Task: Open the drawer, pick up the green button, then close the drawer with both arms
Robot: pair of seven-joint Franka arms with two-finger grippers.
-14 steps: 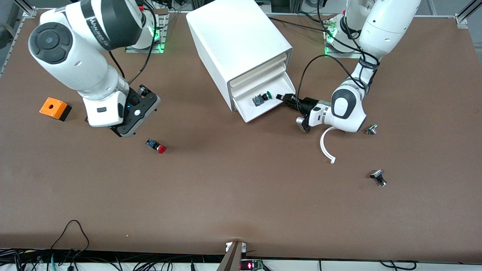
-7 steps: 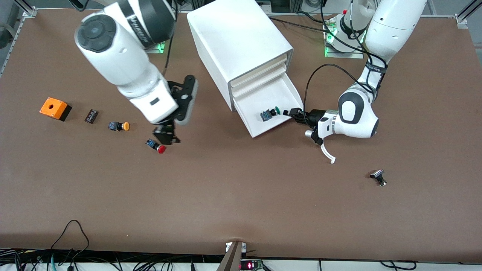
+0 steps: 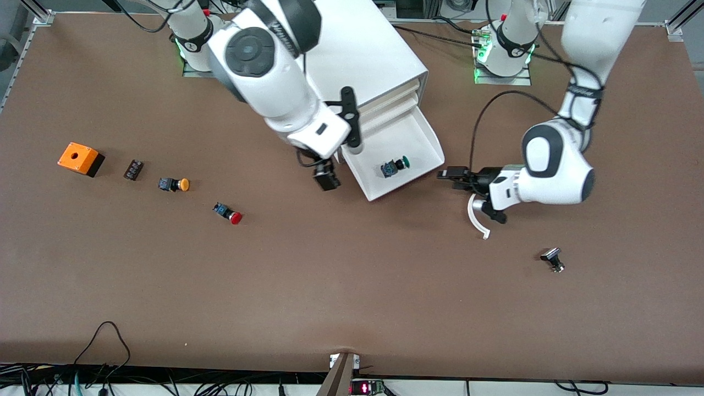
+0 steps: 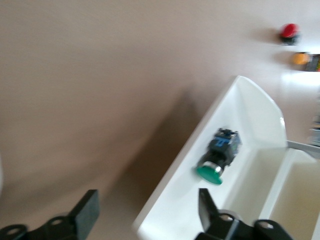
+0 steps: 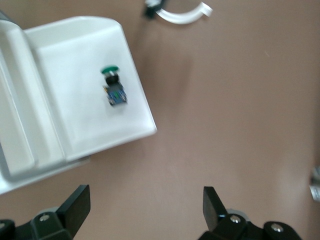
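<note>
No lettering is readable. The green button lies in the pulled-out bottom drawer. The left gripper, fingers spread and empty, sits just beside the drawer's lip; the right gripper, also spread and empty, hangs beside the cabinet

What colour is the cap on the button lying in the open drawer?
Green: the small black-and-blue push button has a round green cap, clearest in the left wrist view.

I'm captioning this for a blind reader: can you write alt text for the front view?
The cabinet's bottom drawer is pulled open with the green button lying inside. The right tool, open, hangs over the table beside the drawer; the left tool, also open, is beside the drawer, toward the left arm's end.
</note>
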